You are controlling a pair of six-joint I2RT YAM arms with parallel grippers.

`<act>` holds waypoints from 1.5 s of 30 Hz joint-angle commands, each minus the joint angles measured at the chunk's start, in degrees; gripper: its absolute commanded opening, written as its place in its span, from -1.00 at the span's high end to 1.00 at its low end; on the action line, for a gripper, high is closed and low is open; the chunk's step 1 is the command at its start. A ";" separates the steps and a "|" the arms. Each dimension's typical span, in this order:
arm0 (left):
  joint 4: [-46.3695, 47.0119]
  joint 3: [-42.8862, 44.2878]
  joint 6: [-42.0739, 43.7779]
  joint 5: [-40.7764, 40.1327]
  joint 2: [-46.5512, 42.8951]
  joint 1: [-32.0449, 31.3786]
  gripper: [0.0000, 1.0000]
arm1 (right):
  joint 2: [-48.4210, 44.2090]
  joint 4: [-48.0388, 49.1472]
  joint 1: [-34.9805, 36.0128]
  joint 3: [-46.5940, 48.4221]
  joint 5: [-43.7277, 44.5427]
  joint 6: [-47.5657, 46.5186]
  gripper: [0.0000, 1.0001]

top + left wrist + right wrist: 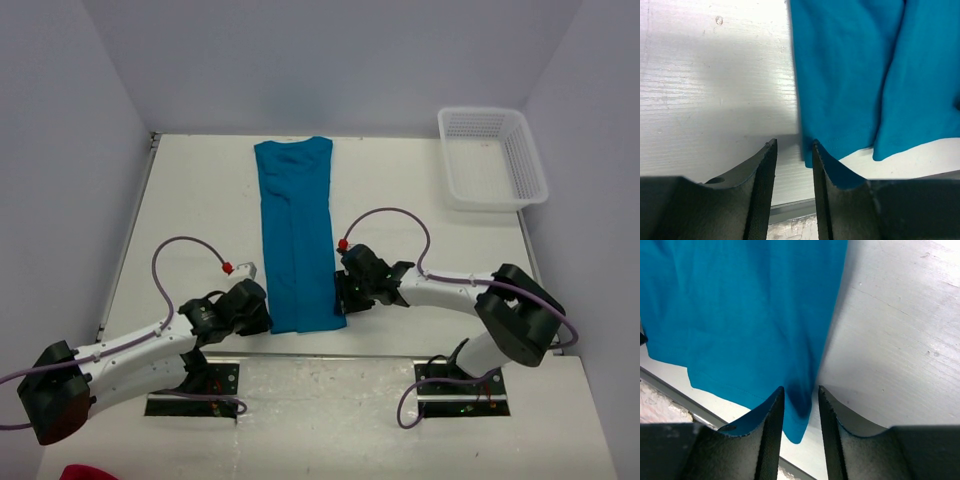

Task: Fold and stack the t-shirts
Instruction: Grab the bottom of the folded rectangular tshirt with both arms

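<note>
The teal t-shirt (pixel 296 235), folded into a long strip, runs straight away from both grippers, with its near hem between them: the left gripper (pixel 794 146) is part-open just left of its corner, and the right gripper (pixel 800 389) is part-open astride its right edge.

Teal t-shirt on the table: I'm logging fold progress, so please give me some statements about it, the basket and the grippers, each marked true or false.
The teal-blue cloth t-shirt lies as a long narrow strip on the white table. True.
The white plastic mesh basket holds a folded shirt. False: it is empty.
The left gripper sits by the strip's near left corner. True.
The right gripper is at the strip's far end. False: it is at the near right corner, open over the cloth edge.
</note>
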 commanded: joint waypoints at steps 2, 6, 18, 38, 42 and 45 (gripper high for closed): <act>2.21 -0.43 -2.68 -2.25 -0.62 -0.25 0.26 | 1.68 0.95 0.14 -2.05 -0.33 0.71 0.31; 4.93 -1.13 -2.24 -0.58 -0.01 -0.25 0.17 | 0.62 1.75 0.14 -3.37 -0.94 1.77 0.30; 7.14 -2.28 -1.88 2.67 1.66 -0.25 0.08 | -1.13 0.96 0.32 -4.34 -1.38 3.00 0.31; 6.43 -2.98 -2.06 4.26 2.98 -0.25 1.00 | -1.13 1.13 0.32 -5.75 -0.94 4.40 0.32; 6.17 -3.25 -1.80 4.34 2.81 -0.25 1.00 | -1.57 1.57 0.50 -6.63 -1.12 4.93 0.45; 5.38 -2.98 -1.80 4.17 2.02 -0.25 1.00 | -1.66 1.75 0.76 -7.15 -1.12 5.46 0.93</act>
